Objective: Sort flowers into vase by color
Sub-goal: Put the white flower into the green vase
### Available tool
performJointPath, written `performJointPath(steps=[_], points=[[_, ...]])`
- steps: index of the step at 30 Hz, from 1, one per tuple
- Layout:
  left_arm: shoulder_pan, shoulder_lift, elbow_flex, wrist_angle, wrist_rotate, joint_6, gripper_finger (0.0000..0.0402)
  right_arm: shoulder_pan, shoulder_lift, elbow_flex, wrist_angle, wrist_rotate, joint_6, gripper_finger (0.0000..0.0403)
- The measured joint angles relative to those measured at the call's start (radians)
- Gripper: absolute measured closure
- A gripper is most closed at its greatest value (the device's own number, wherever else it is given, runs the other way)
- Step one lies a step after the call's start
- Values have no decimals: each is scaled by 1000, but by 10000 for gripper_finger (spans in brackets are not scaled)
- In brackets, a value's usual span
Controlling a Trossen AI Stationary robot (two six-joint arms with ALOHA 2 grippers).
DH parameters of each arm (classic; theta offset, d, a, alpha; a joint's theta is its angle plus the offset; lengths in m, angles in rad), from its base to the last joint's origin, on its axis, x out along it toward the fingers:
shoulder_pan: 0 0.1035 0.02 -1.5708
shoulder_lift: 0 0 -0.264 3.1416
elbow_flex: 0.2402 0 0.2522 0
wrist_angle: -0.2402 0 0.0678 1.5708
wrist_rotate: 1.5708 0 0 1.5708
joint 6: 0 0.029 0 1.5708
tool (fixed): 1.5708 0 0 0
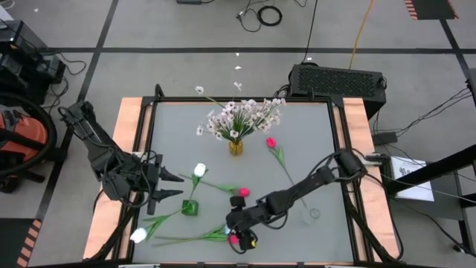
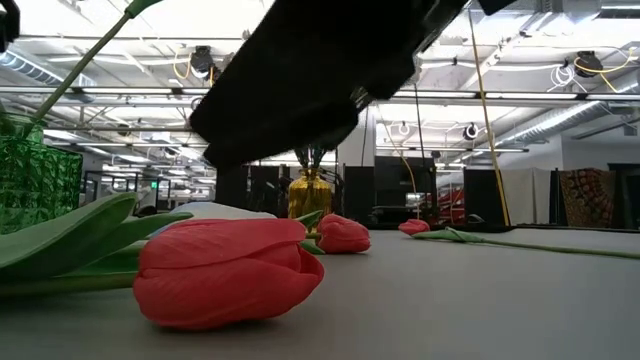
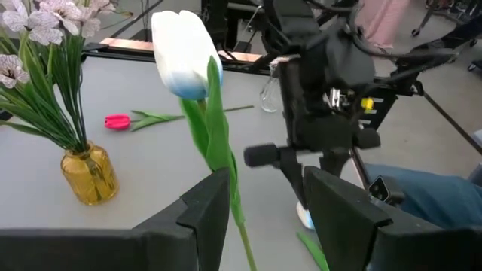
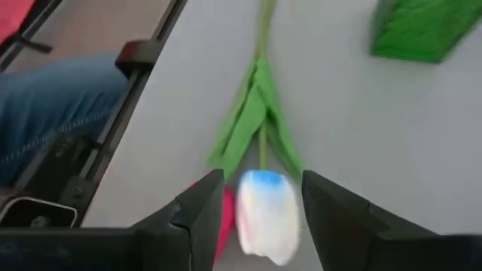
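The right hand [image 1: 236,232] is reaching low over the near edge of the surface [image 1: 312,126], its fingers spread and unclenched with nothing between them yet. In its wrist view a white tulip [image 4: 265,212] is lying directly ahead in the gap, a pink-red tulip [image 4: 226,212] tucked just beside it; I judge it is lining up to pick one flower out of the pair. From above, that white head is nearly hidden under the arm, and only the pink-red bloom [image 1: 236,239] is showing clearly.

The left hand [image 1: 169,187] is waiting at the left side, fingers parted and released. Its wrist view is looking past them at another white tulip [image 3: 183,53] standing upright; the high view shows why, since its stem is sitting in the green glass vase [image 1: 190,208].

Farther off, the amber vase [image 1: 236,146] is already holding the spray of pale blossoms [image 1: 242,115], so that colour looks sorted. Pink-red tulips are still lying loose: one mid-surface [image 1: 242,192], one toward the far right [image 1: 271,142]. A small clear vase [image 1: 312,215] is standing near the right edge, apparently empty. The low view alone is showing how flat the nearest tulip [image 2: 228,270] rests.
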Motion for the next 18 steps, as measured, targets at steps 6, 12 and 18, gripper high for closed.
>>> performJointPath(steps=[6, 12, 18], points=[[0, 0, 0, 0, -3, 0, 223, -2, 27, 11, -25, -18, -10, 215], [0, 0, 0, 0, -8, 1, 223, -9, 27, 11, -36, -19, -9, 176], [0, 0, 0, 0, -8, 1, 223, -8, 33, 11, -30, -19, -10, 167]])
